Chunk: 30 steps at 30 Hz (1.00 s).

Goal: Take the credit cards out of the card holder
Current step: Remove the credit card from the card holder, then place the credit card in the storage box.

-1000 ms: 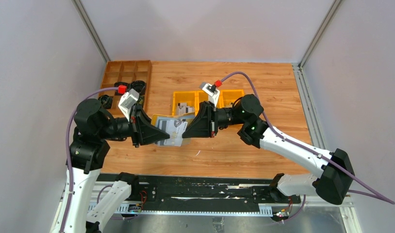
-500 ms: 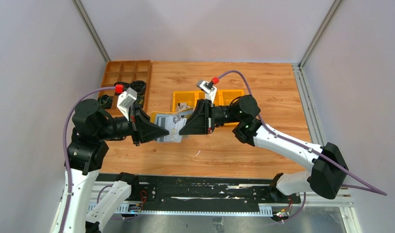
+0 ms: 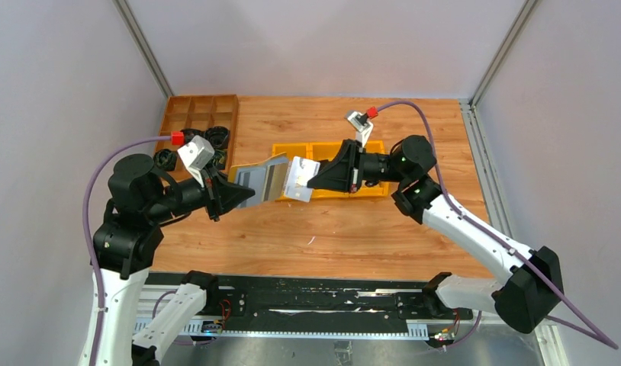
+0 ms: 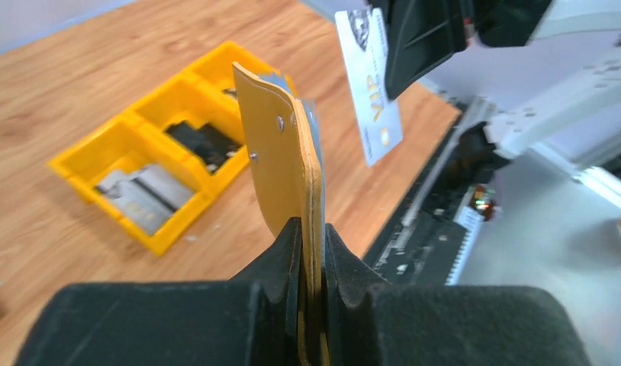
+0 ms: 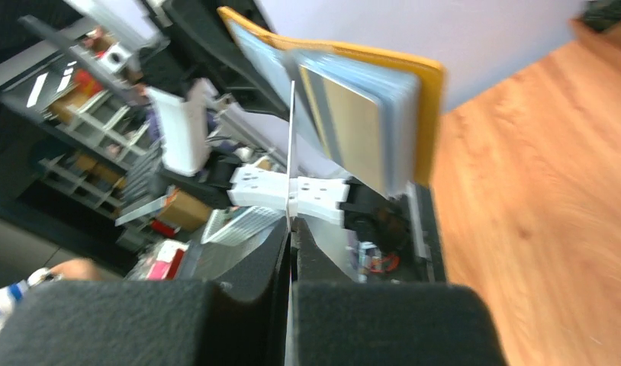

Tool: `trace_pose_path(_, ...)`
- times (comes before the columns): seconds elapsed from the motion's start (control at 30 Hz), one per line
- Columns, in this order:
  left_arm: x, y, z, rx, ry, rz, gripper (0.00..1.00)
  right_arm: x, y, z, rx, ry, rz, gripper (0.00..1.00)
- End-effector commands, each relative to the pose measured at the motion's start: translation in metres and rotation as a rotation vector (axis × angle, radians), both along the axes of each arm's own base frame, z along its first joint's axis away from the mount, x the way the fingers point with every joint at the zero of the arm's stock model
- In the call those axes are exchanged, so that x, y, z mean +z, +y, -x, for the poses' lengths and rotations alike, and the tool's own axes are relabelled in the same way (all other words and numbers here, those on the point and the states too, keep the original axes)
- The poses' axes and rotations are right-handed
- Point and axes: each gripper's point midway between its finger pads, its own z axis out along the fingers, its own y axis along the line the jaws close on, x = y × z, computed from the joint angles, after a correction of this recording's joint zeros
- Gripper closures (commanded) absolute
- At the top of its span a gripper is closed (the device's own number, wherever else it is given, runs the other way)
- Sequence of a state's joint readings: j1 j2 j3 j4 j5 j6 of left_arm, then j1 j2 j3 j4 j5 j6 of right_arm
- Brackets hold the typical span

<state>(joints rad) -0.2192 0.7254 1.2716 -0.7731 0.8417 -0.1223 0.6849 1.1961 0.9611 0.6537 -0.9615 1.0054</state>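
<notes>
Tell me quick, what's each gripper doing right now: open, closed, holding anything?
Left gripper: closed, holding the yellow card holder.
Right gripper: closed, holding a white VIP card.

The top external camera looks steeply down from high over the near side, taking in the whole wooden table (image 3: 353,229). The left wrist camera sits close behind the left gripper (image 4: 313,229), facing past the card holder (image 4: 288,160) towards the yellow bins (image 4: 178,225) and the table's near edge. The right wrist camera looks along the right gripper (image 5: 291,227) the opposite way, apparently tilted, its picture blurred. All three views share the card holder and the white card (image 4: 372,91)
</notes>
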Motion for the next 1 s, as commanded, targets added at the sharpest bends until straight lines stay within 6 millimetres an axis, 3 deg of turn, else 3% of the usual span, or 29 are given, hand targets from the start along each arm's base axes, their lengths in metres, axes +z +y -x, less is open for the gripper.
trace_pose_path(0.0, -0.009, 0.027, -0.029, 0.187, -0.088, -0.141, 1.00, -0.046, -0.020, -0.037, -0.118, 0.055, 0.149, 1.00)
trace_pose_path(0.17, -0.018, 0.038, -0.036, 0.238, -0.107, -0.208, 1.00, -0.110, -0.018, -0.087, -0.264, 0.112, 0.380, 1.00)
trace_pose_path(0.27, -0.013, 0.032, -0.027, 0.188, -0.121, -0.185, 1.00, -0.139, -0.008, -0.119, -0.312, 0.145, 0.473, 1.00)
trace_pose_path(0.4, -0.006, 0.019, -0.005, 0.069, -0.155, -0.145, 1.00, -0.195, 0.012, -0.158, -0.368, 0.200, 0.658, 1.00)
trace_pose_path(0.47, -0.003, 0.016, 0.002, 0.036, -0.164, -0.130, 1.00, -0.207, 0.024, -0.173, -0.370, 0.223, 0.707, 1.00)
trace_pose_path(0.53, 0.001, 0.014, 0.008, 0.016, -0.171, -0.120, 1.00, -0.237, 0.033, -0.191, -0.394, 0.256, 0.794, 1.00)
trace_pose_path(0.8, 0.008, 0.009, 0.021, -0.034, -0.173, -0.087, 1.00, -0.288, 0.070, -0.223, -0.438, 0.271, 0.919, 1.00)
trace_pose_path(0.97, 0.012, 0.008, 0.024, -0.048, -0.179, -0.079, 1.00, -0.297, 0.085, -0.232, -0.470, 0.256, 0.937, 1.00)
